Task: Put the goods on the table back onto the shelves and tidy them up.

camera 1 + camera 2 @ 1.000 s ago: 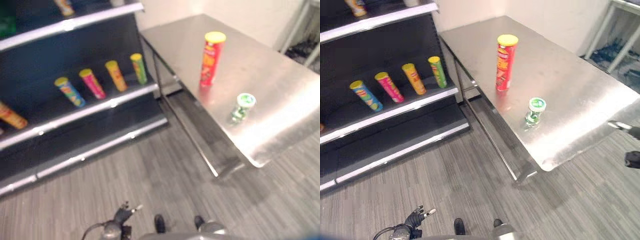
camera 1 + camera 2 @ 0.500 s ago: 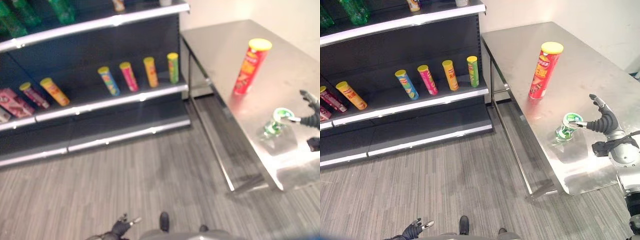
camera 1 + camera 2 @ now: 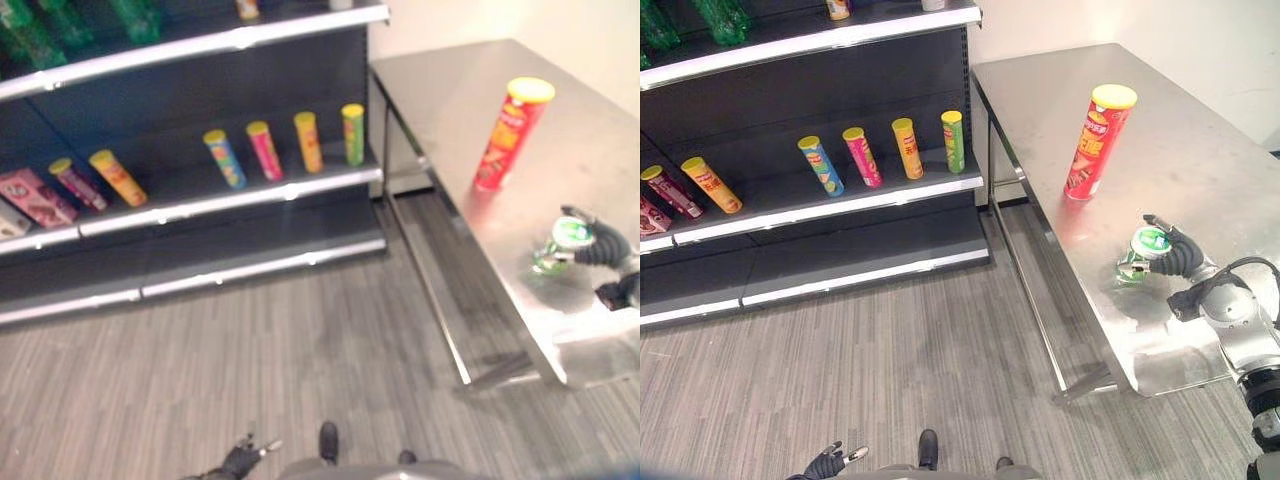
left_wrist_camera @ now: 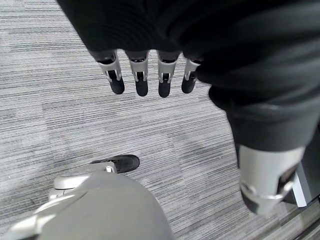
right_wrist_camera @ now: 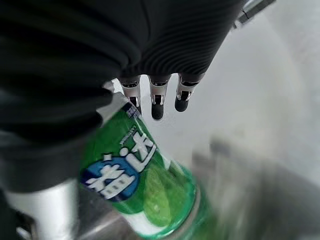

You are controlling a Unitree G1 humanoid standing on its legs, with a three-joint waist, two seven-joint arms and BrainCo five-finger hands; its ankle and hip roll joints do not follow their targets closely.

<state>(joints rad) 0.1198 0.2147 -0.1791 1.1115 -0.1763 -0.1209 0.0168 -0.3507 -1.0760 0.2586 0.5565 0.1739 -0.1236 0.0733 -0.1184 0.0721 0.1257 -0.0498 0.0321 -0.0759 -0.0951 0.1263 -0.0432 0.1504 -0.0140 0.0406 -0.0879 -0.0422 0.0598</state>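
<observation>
The right robot hand (image 3: 1180, 255) rests on the steel desk (image 3: 1200, 150) at about four o'clock in the right eye view, open about a small green can (image 3: 1143, 252) with a green-and-white lid that stands near the desk's front edge. In the right wrist view the green can (image 5: 145, 185) lies against the palm under the dark ribbed cover, with the fingers (image 5: 157, 102) reaching past its side and the thumb on the other flank, but the hand is still open round it; the can's base appears to sit on the steel. A tall red chip tube (image 3: 1095, 140) with a yellow lid stands upright on the desk at about two o'clock, well apart from the green can and farther from the robot. The black shelves (image 3: 830, 205) stand at ten to twelve o'clock, just beside the desk's end. On the middle shelf four tubes lean in a row: blue (image 3: 820, 165), pink (image 3: 862, 156), orange (image 3: 907, 148) and green (image 3: 953, 140). Farther along at nine o'clock lie an orange tube (image 3: 710, 184) and a dark red one (image 3: 665, 187). Green bottles (image 3: 715, 18) stand on the top shelf. The left robot hand (image 4: 145, 75) hangs at the robot's side over the grey striped floor (image 3: 890, 360), fingers straight and relaxed, holding nothing.
</observation>
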